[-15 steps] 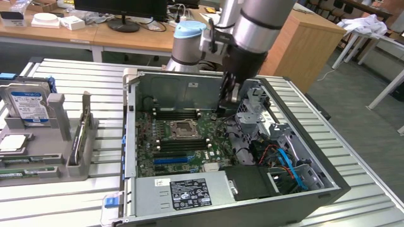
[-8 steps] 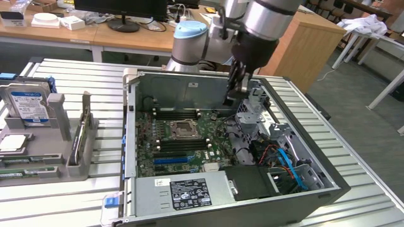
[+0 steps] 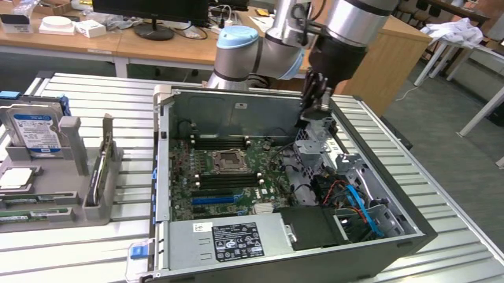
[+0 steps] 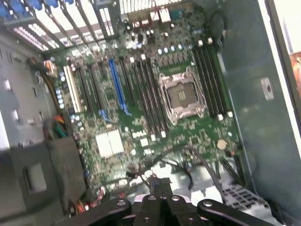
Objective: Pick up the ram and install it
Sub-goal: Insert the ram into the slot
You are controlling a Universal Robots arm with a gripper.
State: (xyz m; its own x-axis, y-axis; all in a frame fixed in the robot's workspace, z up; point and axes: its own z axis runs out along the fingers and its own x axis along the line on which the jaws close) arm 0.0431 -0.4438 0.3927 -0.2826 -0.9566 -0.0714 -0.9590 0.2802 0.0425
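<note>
RAM sticks (image 3: 22, 216), I think: green, flat in tray (image 3: 59, 177), exterior view's left, well apart from case (image 3: 228, 109). Mobo slots (image 3: 230, 180) look empty. Gripper (image 3: 315, 115) inside case by drive cage (image 3: 315, 147); it's shut, holds no stick. My guess: still before pickup. Seating needs stick aligned w/ slot, straight push.

Robotics lab: open PC case (image 3: 228, 112) on slatted bench (image 3: 94, 88), desk (image 3: 169, 46) w/ monitor (image 3: 150, 9) behind.

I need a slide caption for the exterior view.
Robot end effector hangs over the open grey metal computer case and its green motherboard.
</note>
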